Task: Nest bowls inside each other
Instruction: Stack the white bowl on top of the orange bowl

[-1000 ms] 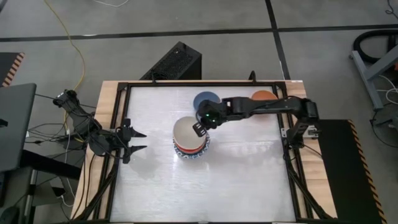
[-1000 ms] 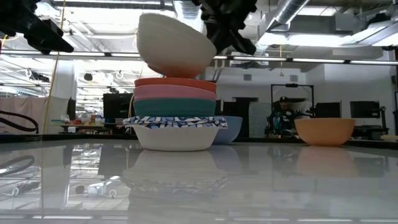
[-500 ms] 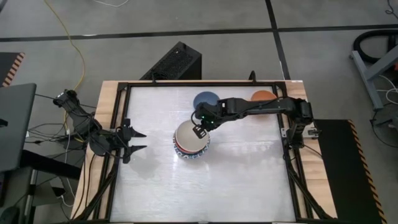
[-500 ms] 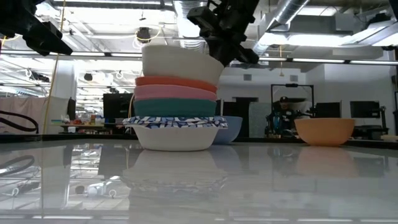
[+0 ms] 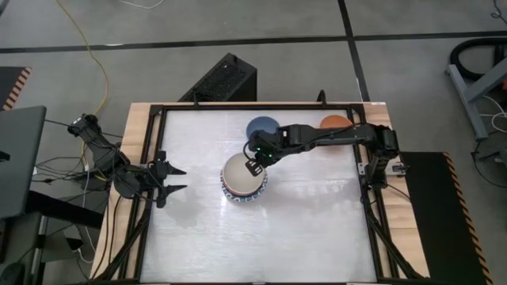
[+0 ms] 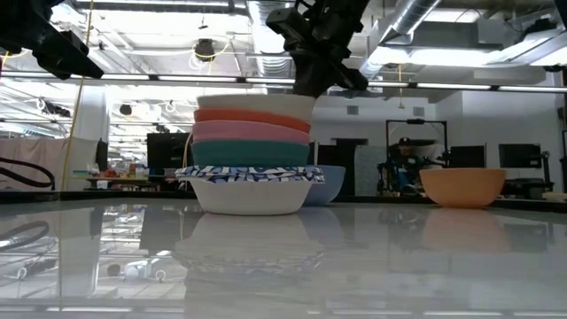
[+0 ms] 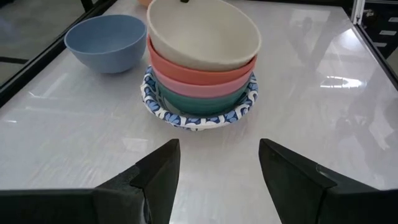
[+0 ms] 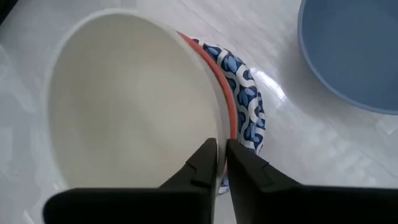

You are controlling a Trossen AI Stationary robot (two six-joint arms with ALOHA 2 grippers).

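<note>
A stack of bowls stands mid-table: a white bowl with a blue patterned rim at the bottom, then green, pink and red. A cream bowl sits level in the red one. My right gripper points down at the cream bowl's right rim, one finger inside and one outside, with a narrow gap between them. My left gripper waits open at the table's left edge. My right gripper straddles the cream bowl's rim from above, slanting in from the table's right. One finger is inside the bowl and one outside. Whether the fingers still touch the rim I cannot tell. The bowl rests nested in the red bowl, level.
A blue bowl stands just behind the stack. An orange bowl stands at the far right. A black frame runs around the table. The near half of the table holds nothing.
My right gripper has come down a little with the cream bowl, which hung tilted above the stack. The bowl has then sunk into the red bowl and now sits level, while the gripper stays in place at its rim.
</note>
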